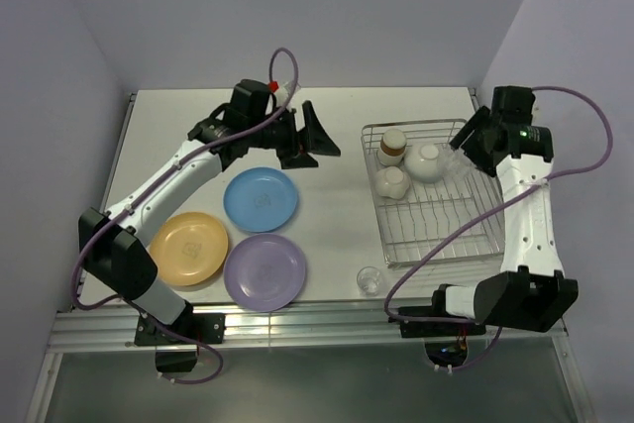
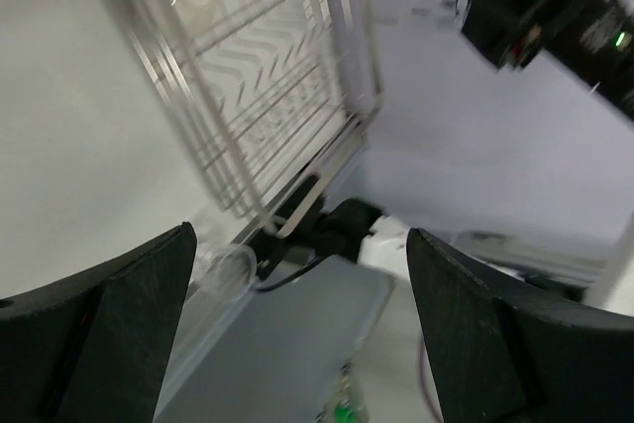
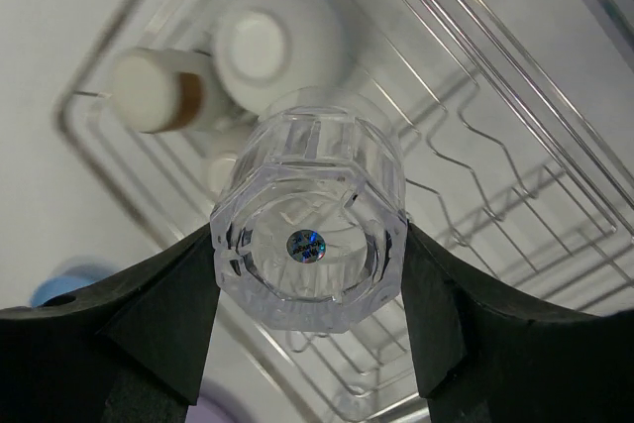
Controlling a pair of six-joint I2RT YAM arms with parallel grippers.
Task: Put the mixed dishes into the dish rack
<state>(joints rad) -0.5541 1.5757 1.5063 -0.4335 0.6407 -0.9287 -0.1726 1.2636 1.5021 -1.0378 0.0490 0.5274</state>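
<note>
Dishes are partly loaded. From above, the rack [image 1: 441,220] lies on the right of the worktop [image 1: 337,106]. A brown cup [image 1: 392,146], a white bowl [image 1: 427,161] and a floral bowl [image 1: 390,182] sit close together at its far end. Left of it, flat on the worktop, lie a blue plate [image 1: 261,198], an orange plate [image 1: 188,247] and a purple plate [image 1: 264,271]. A loose glass [image 1: 369,279] stands just beside the rack's near left corner. The left claw [image 1: 322,154] hangs wide open and empty between the blue plate and the rack. The right claw [image 1: 464,153] hovers over the rack's far right part. In the left wrist view, the spread fingers [image 2: 109,334] have nothing between them. Beyond them are the rack's corner and the loose glass at the worktop's edge. In the right wrist view, the fingers [image 3: 149,334] press both sides of a glass [image 3: 307,235], seen end-on above the rack wires. The cup and white bowl lie beyond it, and the floral bowl is mostly hidden behind it.
</note>
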